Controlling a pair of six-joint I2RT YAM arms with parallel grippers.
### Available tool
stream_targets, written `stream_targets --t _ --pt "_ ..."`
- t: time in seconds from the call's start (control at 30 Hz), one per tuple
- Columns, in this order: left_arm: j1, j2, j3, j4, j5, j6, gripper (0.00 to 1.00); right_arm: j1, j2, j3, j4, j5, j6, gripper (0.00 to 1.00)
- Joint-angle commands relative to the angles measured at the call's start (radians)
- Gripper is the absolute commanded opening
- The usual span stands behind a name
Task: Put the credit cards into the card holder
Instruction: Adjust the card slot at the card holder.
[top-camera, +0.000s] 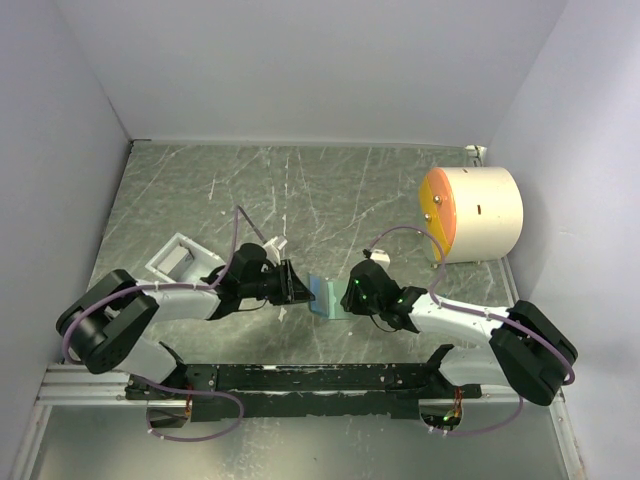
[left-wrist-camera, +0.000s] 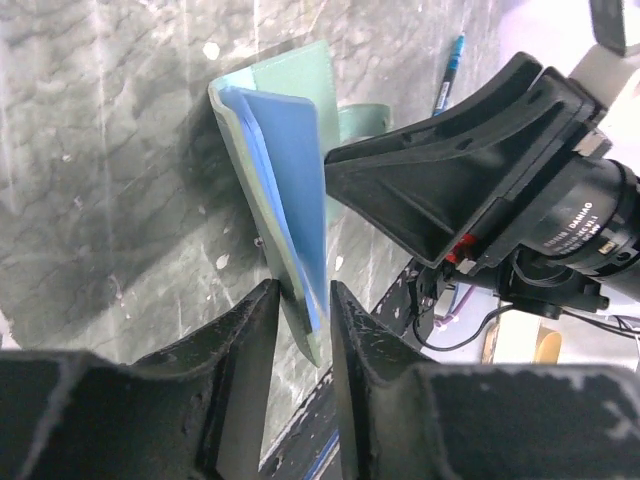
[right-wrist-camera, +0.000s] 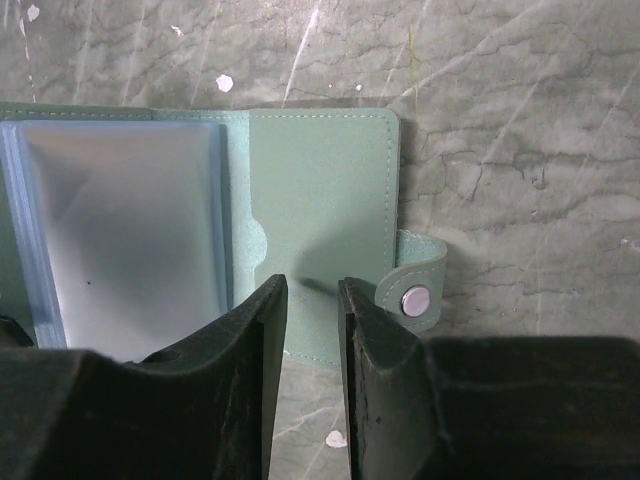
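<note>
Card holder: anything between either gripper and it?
Nothing visible. The left gripper has the lower edge of the card holder between its fingers. The right gripper points straight at the open green cover, with its fingertips right up against it and only bare cover in the gap between them.

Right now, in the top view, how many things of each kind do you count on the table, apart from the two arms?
Card holder: 1
White tray: 1
White drum with orange face: 1
Total: 3
</note>
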Motion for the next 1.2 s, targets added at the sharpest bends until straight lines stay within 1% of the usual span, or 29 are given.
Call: stream_targets --t 0.0,0.1,0.23,0.37,0.5,0.6,0.77,0.93,1.17 --pt "-0.001 -0.003 0.0 0.06 0.02 0.008 0.36 0.0 0.007 -0.022 -0.009 0.01 0.003 0.28" --pt "-0.002 0.02 0.002 0.066 0.023 0.012 0.28 0.0 0.004 -0.019 -0.01 0.007 -0.001 0.28" --pt "-0.001 0.02 0.016 0.034 0.01 0.032 0.17 0.002 -0.02 -0.008 -0.026 0.003 -0.007 0.28" --pt "-0.001 -0.002 0.041 -0.028 -0.013 0.062 0.07 0.002 -0.066 0.033 -0.064 -0.024 -0.021 0.32" --pt "-0.005 -0.024 0.047 -0.065 -0.028 0.068 0.07 0.008 -0.096 0.087 -0.084 -0.061 -0.024 0.37" --pt "-0.012 -0.04 0.038 -0.073 -0.032 0.066 0.07 0.015 -0.095 0.105 -0.065 -0.079 -0.016 0.43" --pt "-0.03 -0.083 0.03 -0.131 -0.08 0.072 0.07 0.026 -0.016 0.158 -0.062 -0.103 -0.018 0.53" --pt "-0.045 -0.109 0.022 -0.159 -0.111 0.079 0.07 0.052 0.04 0.2 -0.049 -0.085 -0.015 0.61" --pt "-0.052 -0.11 0.026 -0.172 -0.121 0.089 0.07 0.065 0.106 0.232 -0.049 -0.084 -0.018 0.64"
